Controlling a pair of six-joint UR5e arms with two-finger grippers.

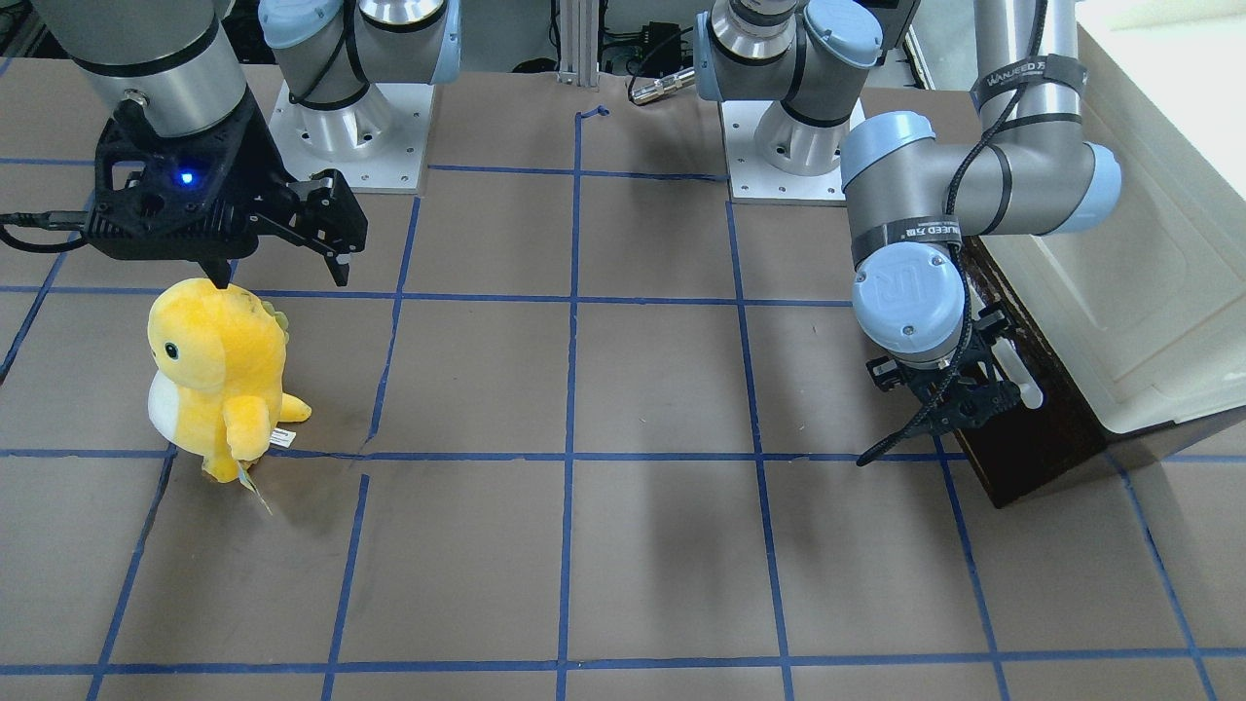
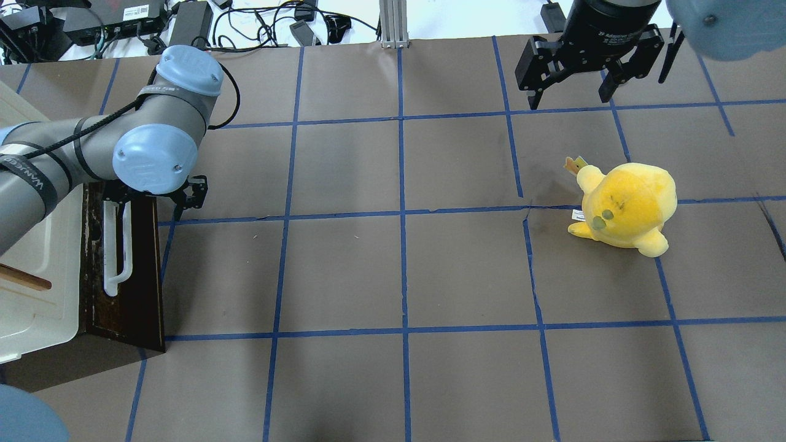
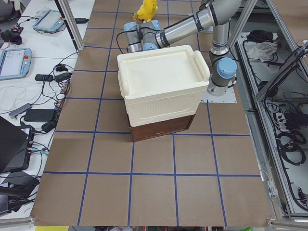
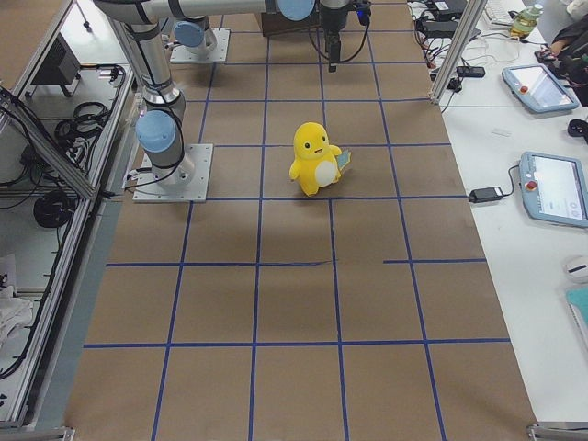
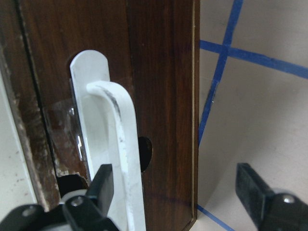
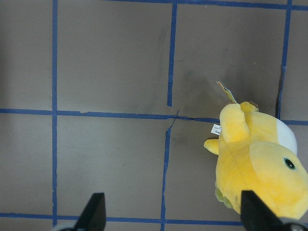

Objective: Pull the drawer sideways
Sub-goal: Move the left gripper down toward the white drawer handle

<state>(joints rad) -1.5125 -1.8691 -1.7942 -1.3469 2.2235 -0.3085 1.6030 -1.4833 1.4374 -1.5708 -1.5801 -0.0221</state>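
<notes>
At the left edge of the table (image 2: 368, 276), the left end effector (image 5: 175, 173) hangs spread astride the white handle (image 5: 122, 134) of the drawer (image 5: 159, 72), seemingly shut; next it likely must pinch the bar and pull sideways.

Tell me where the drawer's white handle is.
Overhead view, left edge: the handle is on the dark drawer front, beside the cream cabinet, the left gripper at its upper end.

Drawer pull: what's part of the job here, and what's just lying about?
Job:
drawer
white handle
left hand, open at the handle

Lying about:
yellow plush toy
right hand, open, holding nothing
</notes>
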